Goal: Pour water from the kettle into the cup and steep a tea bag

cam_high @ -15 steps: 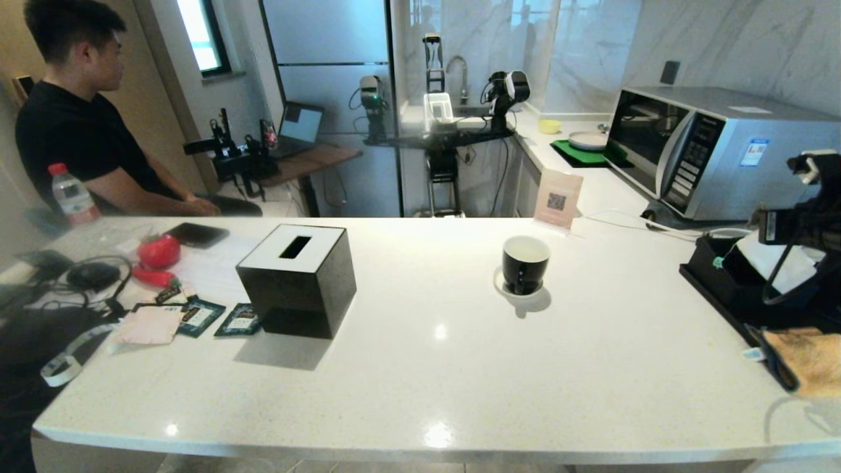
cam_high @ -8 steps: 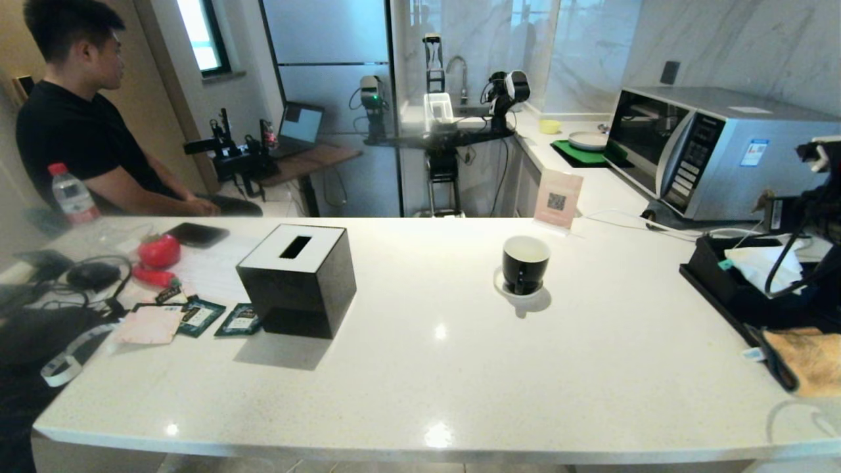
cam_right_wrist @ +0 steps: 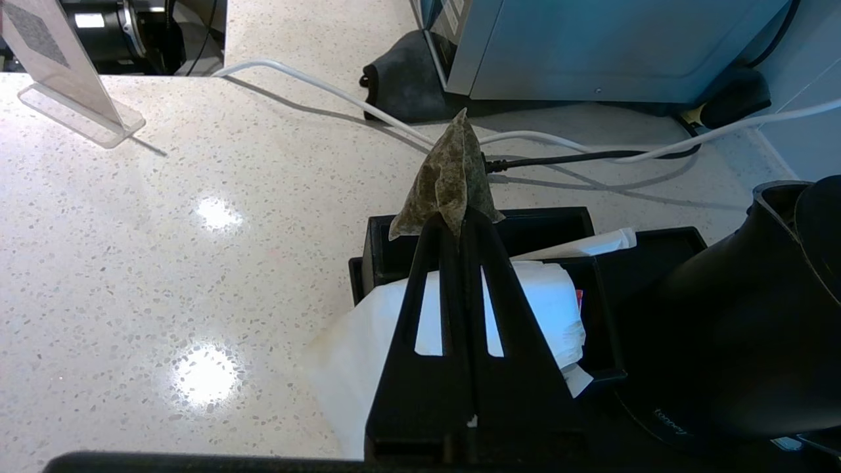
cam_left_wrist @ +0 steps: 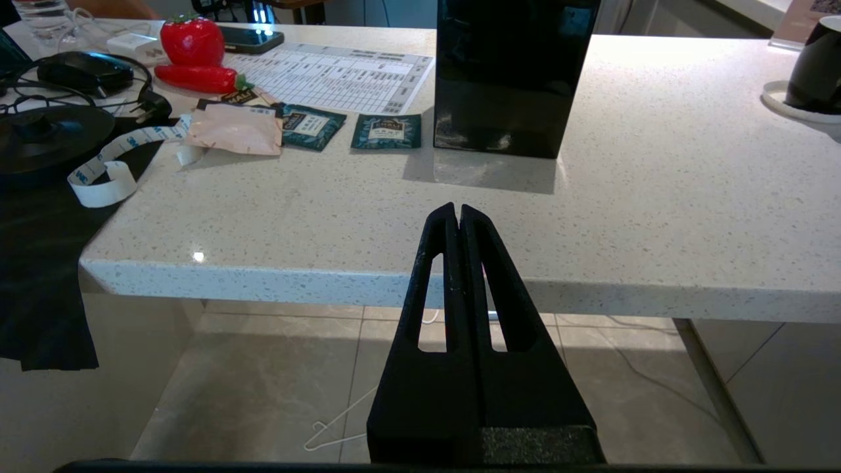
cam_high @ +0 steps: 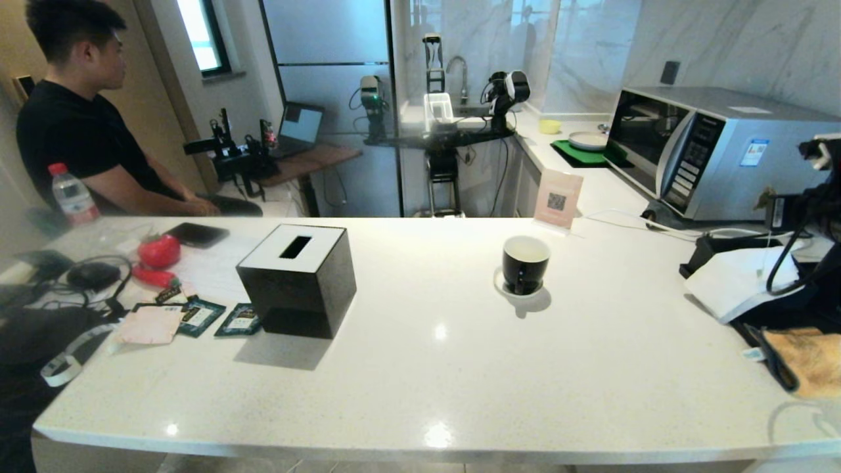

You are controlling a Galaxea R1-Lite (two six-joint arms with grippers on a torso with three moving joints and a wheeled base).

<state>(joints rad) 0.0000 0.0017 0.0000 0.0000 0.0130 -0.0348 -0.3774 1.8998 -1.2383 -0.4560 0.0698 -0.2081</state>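
Speckled tea bag (cam_right_wrist: 449, 176) in right hand (cam_right_wrist: 460, 222), clear only at wrist.

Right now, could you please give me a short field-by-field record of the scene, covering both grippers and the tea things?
right gripper: shut on the tea bag, above the black tray at the counter's right end
left gripper: shut, empty, off the counter's near edge
cup: upright on its saucer, mid-counter
kettle: right of the tray
white tissue: hanging over the tray's edge
tissue box: left of the cup
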